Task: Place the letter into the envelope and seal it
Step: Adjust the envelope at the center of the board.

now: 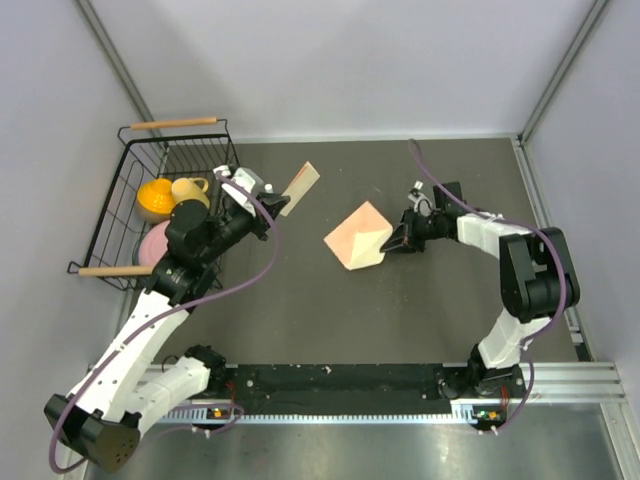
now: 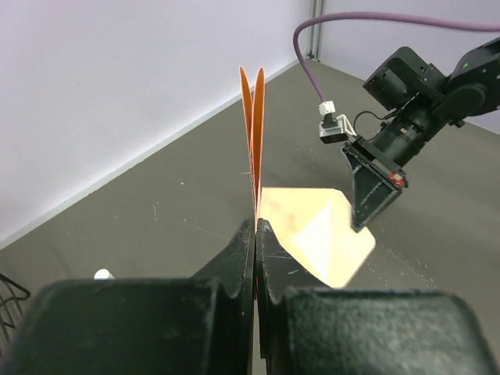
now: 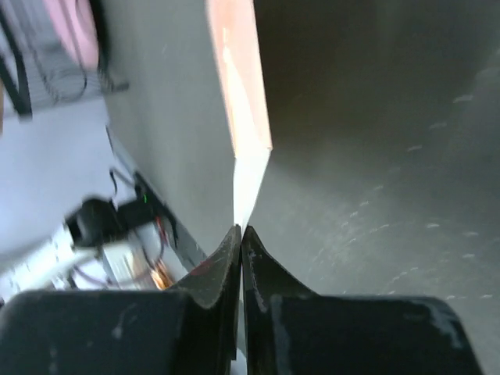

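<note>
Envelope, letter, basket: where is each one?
envelope (image 1: 355,237), top view, its peach middle.
letter (image 2: 258,133), left wrist view, its upright orange sheet.
basket (image 1: 175,123), top view, its far wooden handle.

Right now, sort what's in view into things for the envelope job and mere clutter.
For the job: envelope, pinched by the right hand; folded letter, pinched by the left hand.
Lying about: wire basket, holding an orange cup, yellow mug and pink plate.

The envelope (image 1: 358,235) lies mid-table (image 1: 300,300), its right edge between the right gripper's (image 1: 390,241) fingers. The letter (image 1: 300,186) is left of it and farther back, in the left gripper (image 1: 274,204). A wire basket (image 1: 120,190) at the left edge holds a mug (image 1: 190,189).
</note>
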`<state>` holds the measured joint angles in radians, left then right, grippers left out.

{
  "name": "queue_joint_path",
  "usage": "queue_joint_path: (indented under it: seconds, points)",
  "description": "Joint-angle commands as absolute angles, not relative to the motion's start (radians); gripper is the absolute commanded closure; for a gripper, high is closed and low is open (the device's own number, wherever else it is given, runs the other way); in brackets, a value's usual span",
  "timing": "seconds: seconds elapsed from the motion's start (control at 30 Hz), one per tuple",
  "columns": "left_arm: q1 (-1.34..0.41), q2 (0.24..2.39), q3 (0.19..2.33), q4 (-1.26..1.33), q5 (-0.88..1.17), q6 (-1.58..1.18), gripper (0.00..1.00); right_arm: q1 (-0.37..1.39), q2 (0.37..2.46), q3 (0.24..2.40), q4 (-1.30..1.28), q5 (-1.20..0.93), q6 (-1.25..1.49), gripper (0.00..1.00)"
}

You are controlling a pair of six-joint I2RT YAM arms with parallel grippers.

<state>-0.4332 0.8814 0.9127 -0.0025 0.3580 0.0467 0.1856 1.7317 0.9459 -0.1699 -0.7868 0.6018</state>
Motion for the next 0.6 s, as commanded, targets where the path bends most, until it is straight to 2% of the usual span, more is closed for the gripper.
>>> queue_joint_path:
  seconds: [0.0,0.03,0.07,0.13,0.17,0.27,0.4,0.57]
  points:
    - [-0.423,0.862,0.914,0.02,0.341,0.003,1.0,0.256,1.64,1.072,-0.611,-1.037,0.082,1.0]
    - [-0.422,0.859,0.911,0.017,0.342,0.003,1.0,0.27,1.64,1.095,-0.796,-1.04,0.008,1.0]
    - [-0.42,0.856,0.911,0.017,0.342,-0.024,1.0,0.284,1.65,1.127,-0.884,-1.019,-0.19,1.0]
    - [-0.416,0.856,0.913,0.005,0.342,-0.046,1.0,0.317,1.686,1.228,-1.079,-0.991,-0.375,1.0]
    - [-0.413,0.856,0.916,0.005,0.341,-0.057,1.0,0.325,1.744,1.264,-1.253,-0.941,-0.54,1.0]
    - [-0.391,0.856,0.92,-0.072,0.356,-0.109,1.0,0.348,1.845,1.437,-1.485,-0.829,-0.783,1.0]
    - [-0.364,0.81,0.864,-0.1,0.388,-0.141,1.0,0.38,1.966,1.578,-1.618,-0.648,-0.96,1.0]
    - [-0.305,0.784,0.835,-0.189,0.411,-0.264,1.0,0.521,2.061,1.696,-1.605,-0.453,-1.019,1.0]
